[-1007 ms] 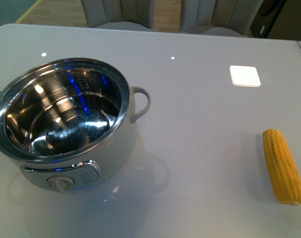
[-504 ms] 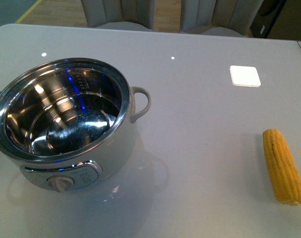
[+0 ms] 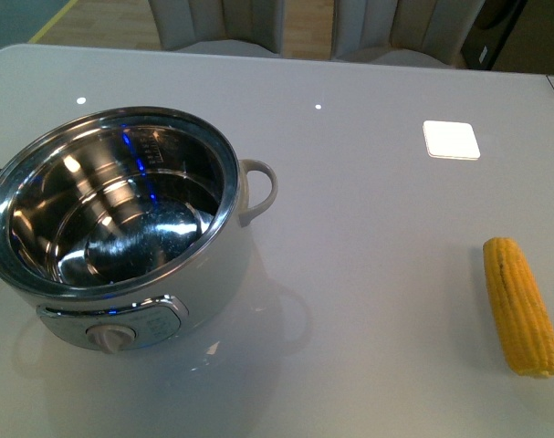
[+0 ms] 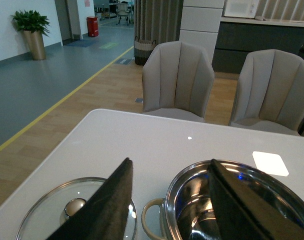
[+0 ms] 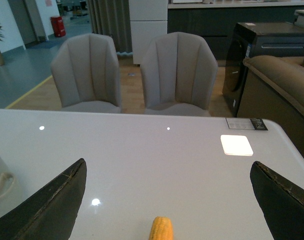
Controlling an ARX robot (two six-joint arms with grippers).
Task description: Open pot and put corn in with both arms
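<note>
The pot (image 3: 121, 228) stands lidless at the table's left, its shiny steel inside bare and its dial knob (image 3: 109, 338) facing me. Its glass lid (image 4: 46, 205) with a silver knob (image 4: 74, 206) lies flat on the table beside the pot's loop handle (image 4: 149, 220). My left gripper (image 4: 169, 161) is closing above that handle, one finger over the lid and the other over the pot (image 4: 192, 172). The yellow corn (image 3: 522, 306) lies on the table at the right. Above its tip (image 5: 161, 229), my right gripper (image 5: 167, 163) is wide open, empty. Neither arm shows in the front view.
A white square patch (image 3: 451, 140) sits flat on the grey table (image 3: 368, 228) at the back right. Two grey chairs (image 3: 217, 23) stand beyond the far edge. A dark cabinet and a sofa (image 5: 282, 70) lie past the table's right side.
Only the blue reflections inside the pot have shifted a little. The pot and the corn lie where they were.
</note>
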